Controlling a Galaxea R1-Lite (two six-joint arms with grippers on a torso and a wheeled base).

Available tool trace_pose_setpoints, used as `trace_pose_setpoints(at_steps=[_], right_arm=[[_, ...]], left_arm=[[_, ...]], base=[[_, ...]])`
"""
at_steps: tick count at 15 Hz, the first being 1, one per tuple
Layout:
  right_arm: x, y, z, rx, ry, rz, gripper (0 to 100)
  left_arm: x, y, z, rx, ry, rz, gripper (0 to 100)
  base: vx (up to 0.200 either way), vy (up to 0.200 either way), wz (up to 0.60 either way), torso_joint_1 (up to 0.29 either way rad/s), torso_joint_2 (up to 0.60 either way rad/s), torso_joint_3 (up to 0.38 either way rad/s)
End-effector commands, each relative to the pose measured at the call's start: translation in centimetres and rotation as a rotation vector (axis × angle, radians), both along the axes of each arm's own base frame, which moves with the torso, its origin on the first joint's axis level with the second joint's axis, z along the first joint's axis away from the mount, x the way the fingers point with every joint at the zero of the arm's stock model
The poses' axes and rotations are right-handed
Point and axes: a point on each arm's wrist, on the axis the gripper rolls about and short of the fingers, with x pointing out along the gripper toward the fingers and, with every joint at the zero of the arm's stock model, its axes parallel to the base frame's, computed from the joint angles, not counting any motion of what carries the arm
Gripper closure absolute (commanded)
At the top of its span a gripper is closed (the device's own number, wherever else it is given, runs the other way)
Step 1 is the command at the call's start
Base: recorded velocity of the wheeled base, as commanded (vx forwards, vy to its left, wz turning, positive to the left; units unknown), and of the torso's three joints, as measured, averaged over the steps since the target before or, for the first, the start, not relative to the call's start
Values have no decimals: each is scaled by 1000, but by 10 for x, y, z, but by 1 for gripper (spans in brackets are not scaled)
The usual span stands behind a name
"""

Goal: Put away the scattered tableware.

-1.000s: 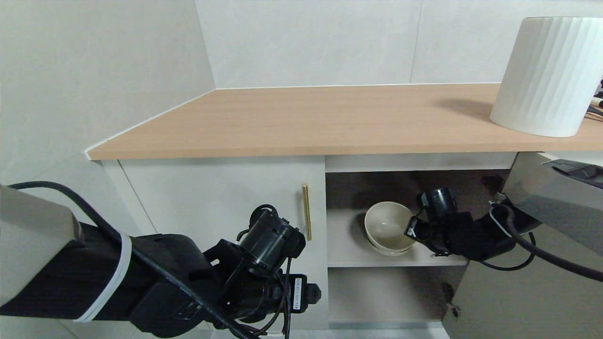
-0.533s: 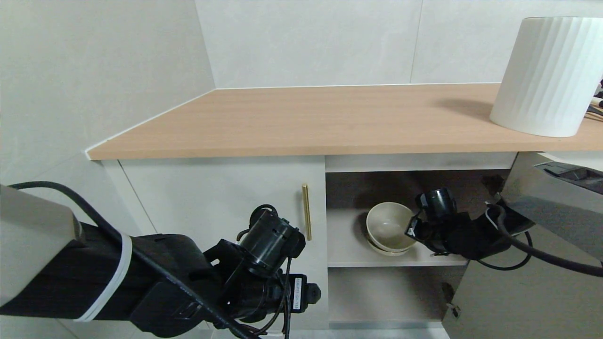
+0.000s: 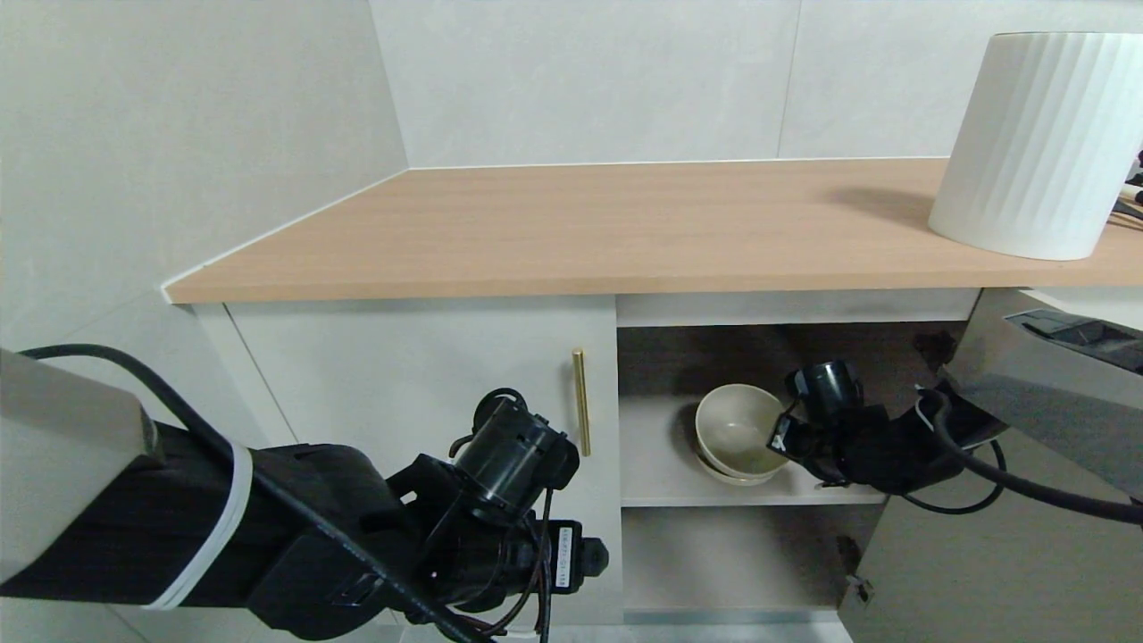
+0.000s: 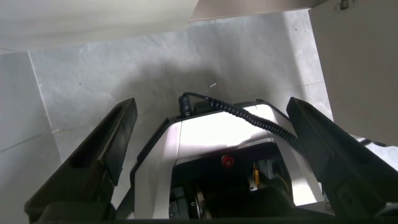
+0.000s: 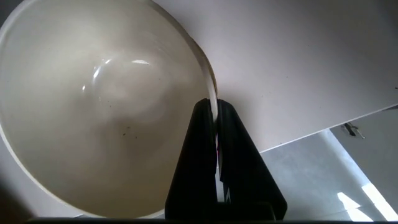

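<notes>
Over the white shelf (image 3: 656, 469) below the wooden desk (image 3: 580, 223), one cream round ceramic bowl (image 3: 734, 433) is pinched by the right end effector (image 5: 215, 111); the left end effector (image 4: 210, 124) is spread wide, empty.

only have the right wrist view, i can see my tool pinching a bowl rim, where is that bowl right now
observer: the bowl is inside the open side of the cupboard, over the upper shelf, and the right tool holds it tilted.
operator: anything under it
observer: yes, a second pale dish lies on that shelf directly below the bowl.
operator: is the left tool holding anything
observer: no, the left tool is open and empty, low in front of the closed door.
</notes>
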Motion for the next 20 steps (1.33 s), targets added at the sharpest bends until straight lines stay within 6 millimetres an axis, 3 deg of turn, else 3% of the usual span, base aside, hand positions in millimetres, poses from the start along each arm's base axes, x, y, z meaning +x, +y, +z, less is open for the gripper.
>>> trace_pose_setpoints(at_steps=[1, 2, 9, 12, 15, 18, 20], right_arm=[[-1, 1, 0, -2, 2, 3, 100], [-1, 1, -1, -2, 4, 4, 0], [-3, 2, 1, 4, 6, 14, 0], [-19, 5, 19, -15, 7, 55, 0], [-65, 12, 53, -45, 36, 216, 0], [-131, 1, 85, -140, 72, 415, 0], [-158, -8, 106, -140, 56, 433, 0]], left_arm=[[0, 0, 0, 1, 1, 1, 0], [0, 0, 0, 1, 1, 1, 0], [0, 0, 0, 0, -1, 1, 0], [-2, 3, 9, -16, -21, 3, 0], [-7, 17, 30, -40, -59, 26, 0], [-30, 50, 71, -87, -133, 71, 0], [-44, 67, 85, -103, -187, 65, 0]], base=[[0, 0, 0, 0, 0, 0], [0, 0, 0, 0, 0, 0], [0, 0, 0, 0, 0, 0], [0, 0, 0, 0, 0, 0], [0, 0, 0, 0, 0, 0], [0, 0, 0, 0, 0, 0], [0, 0, 0, 0, 0, 0]])
